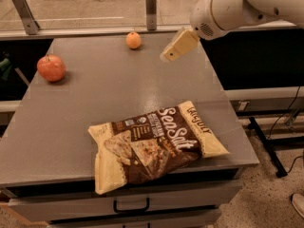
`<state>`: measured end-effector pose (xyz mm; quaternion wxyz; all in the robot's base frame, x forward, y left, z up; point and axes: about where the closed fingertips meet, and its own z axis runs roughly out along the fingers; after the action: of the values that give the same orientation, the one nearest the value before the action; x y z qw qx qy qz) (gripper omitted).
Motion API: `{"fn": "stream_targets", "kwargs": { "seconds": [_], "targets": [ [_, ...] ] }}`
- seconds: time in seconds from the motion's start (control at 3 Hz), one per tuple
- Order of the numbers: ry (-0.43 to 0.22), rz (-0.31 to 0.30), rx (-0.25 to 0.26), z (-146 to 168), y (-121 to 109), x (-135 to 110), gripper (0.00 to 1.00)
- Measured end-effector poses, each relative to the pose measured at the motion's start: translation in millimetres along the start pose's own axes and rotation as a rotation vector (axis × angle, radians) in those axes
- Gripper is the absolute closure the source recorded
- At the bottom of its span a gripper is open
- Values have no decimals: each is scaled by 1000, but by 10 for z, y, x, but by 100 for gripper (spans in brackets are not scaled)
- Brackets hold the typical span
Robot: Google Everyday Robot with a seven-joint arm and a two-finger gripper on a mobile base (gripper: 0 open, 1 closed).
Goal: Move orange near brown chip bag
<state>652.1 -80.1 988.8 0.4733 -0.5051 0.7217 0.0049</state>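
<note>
- We see a small, round, smooth orange fruit (pixel 133 40), plain in colour with no marks that we can make out. It sits by itself on the flat grey worktop (pixel 85 113), close to the far edge and a little right of that edge's middle.
- A large, crinkly snack bag in dark brown and cream-yellow (pixel 156 144) lies flat at the near edge, towards the near right corner. It carries white "Sea Salt" lettering and pictured chips. It lies at a slant, and its near left corner hangs over the near edge.
- The orange fruit and the snack bag are well apart, with bare worktop between them.
- The cream-coloured gripper (pixel 176 46) hangs from a white rounded arm (pixel 232 6) that enters from the upper right. It hovers over the far right part of the worktop, near the orange fruit on its right side, and does not touch it.
- We cannot tell whether the claw is released or clenched; it holds nothing that we can see.
- A larger red-orange apple (pixel 51 68) rests near the left edge, towards the far left corner.
</note>
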Motion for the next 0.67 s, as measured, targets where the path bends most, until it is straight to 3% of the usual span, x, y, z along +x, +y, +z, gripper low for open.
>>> {"fn": "stream_targets", "kwargs": {
  "seconds": [0.33,0.67],
  "targets": [
    [0,0,0,0,0,-1,0],
    [-32,56,16,323,-25,-31,0]
  ]
}}
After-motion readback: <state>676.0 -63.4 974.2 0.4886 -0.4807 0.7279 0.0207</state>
